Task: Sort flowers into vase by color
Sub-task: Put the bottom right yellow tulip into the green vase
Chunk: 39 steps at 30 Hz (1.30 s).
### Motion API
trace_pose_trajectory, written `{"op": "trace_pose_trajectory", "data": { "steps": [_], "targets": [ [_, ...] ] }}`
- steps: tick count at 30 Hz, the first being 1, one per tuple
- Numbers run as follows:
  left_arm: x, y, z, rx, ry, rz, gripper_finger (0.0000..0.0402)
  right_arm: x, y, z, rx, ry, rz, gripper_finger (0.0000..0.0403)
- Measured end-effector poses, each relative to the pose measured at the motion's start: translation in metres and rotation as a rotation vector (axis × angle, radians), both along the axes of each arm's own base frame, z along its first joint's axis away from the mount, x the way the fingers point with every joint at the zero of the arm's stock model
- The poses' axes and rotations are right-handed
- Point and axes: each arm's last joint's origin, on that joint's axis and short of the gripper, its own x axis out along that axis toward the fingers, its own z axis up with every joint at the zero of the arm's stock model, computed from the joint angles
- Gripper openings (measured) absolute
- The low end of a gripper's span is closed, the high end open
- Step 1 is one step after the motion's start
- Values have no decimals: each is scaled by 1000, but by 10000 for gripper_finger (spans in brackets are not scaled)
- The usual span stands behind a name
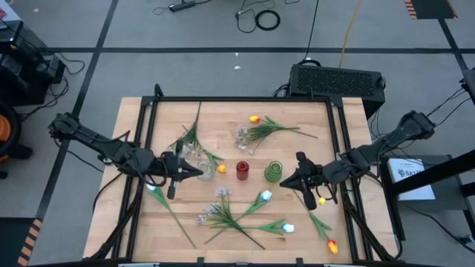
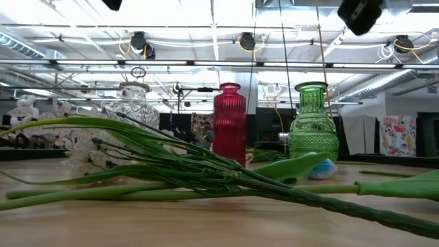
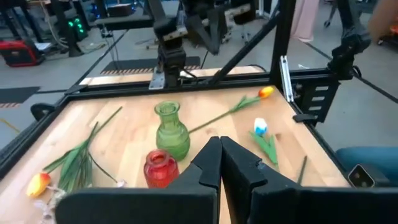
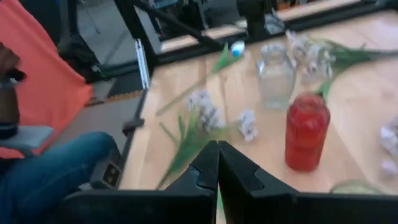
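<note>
Three vases stand mid-table: a clear glass one, a red one and a green one. Flowers lie flat around them: orange tulips, pale-blue tulips and pink-white sprays. My left gripper hovers shut just near of the clear vase, pointing at the red vase. My right gripper hovers shut beside the green vase, pointing toward the table's left. Both sets of fingers hold nothing.
A pale-blue tulip lies under my left arm, a yellow-orange one under my right. A black frame rail borders the table. A seated person's leg shows beyond the table's near edge.
</note>
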Motion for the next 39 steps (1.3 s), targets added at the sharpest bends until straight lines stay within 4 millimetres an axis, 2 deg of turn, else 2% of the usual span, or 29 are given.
{"op": "trace_pose_trajectory", "data": {
  "steps": [7, 14, 26, 30, 33, 36, 39],
  "targets": [
    [-4, -8, -9, -34, 103, -96, 11, 4, 10, -13, -9, 54, -92, 0],
    [-6, -12, -10, 23, 99, -133, 11, -4, 22, -23, 105, 154, -116, 0],
    [-5, -10, -9, 34, 88, -76, 11, -33, 36, -55, 404, 635, -243, 0],
    [-5, -9, -9, 68, 74, -21, 11, -35, 45, -69, 452, 806, -272, 0],
    [-4, -6, -9, 132, 68, -7, 11, -33, 51, -78, 473, 858, -321, 1],
    [-4, -6, -9, 132, 69, -2, 11, -29, 55, -87, 458, 895, -341, 17],
    [-3, -6, -10, 132, 77, -1, 11, -27, 57, -95, 448, 953, -350, 50]
  ]
}}
